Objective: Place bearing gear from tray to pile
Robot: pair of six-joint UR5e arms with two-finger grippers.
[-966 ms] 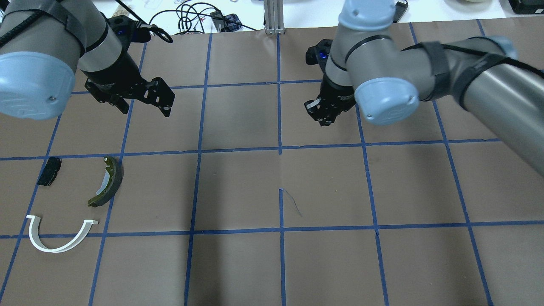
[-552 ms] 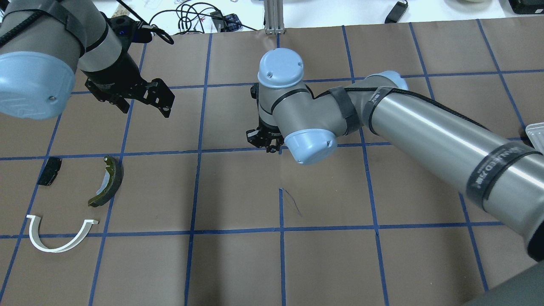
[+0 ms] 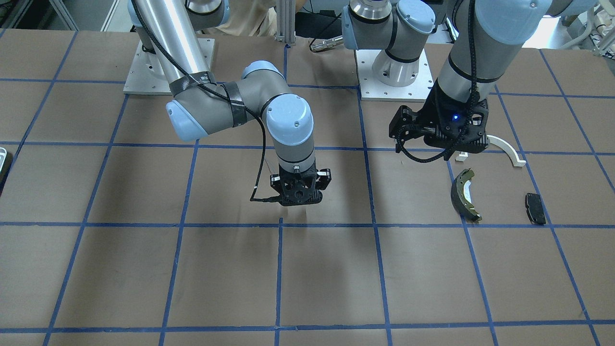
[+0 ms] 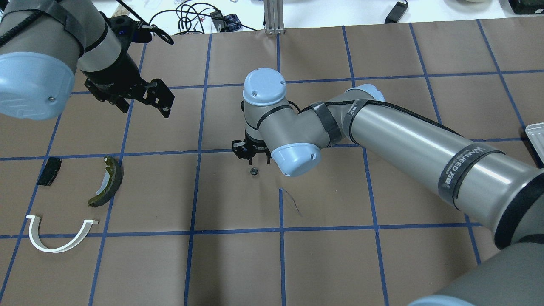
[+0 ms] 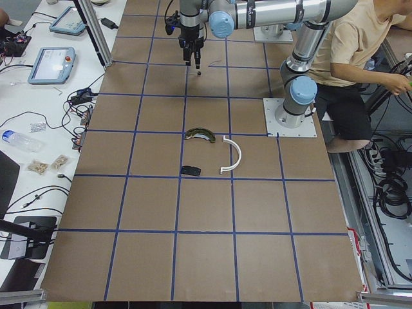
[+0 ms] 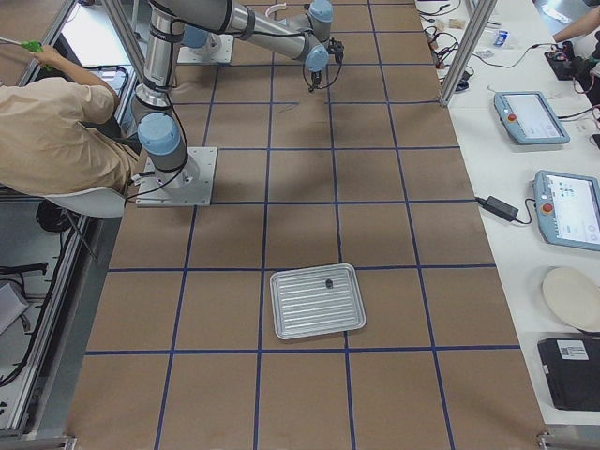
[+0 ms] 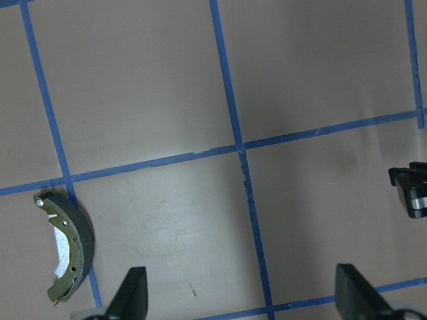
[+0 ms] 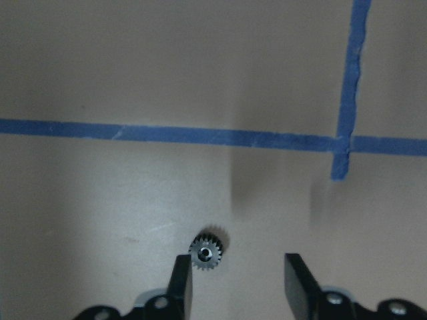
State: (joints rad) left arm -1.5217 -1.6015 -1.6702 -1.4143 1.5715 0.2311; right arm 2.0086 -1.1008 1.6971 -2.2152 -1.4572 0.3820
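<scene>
Right gripper (image 4: 251, 158) has swung in toward the brake shoe (image 4: 114, 180) and now stands with jaws apart, empty. The bearing gear (image 4: 253, 171) lies loose on the paper just beside its fingers, well apart from the brake shoe. Left gripper (image 4: 144, 104), spread wide and empty, hangs near the shoe. Gear looks dropped short of the pile (image 4: 53, 250), so another carry seems needed.

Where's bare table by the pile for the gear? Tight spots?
Widest: the bare cell between the brake shoe and the gear under the right end effector. Smaller: the gap between the black pad and the brake shoe, and inside the white arc. Tighter: beyond the brake shoe, away from the robot, where the open left end effector hangs.
</scene>
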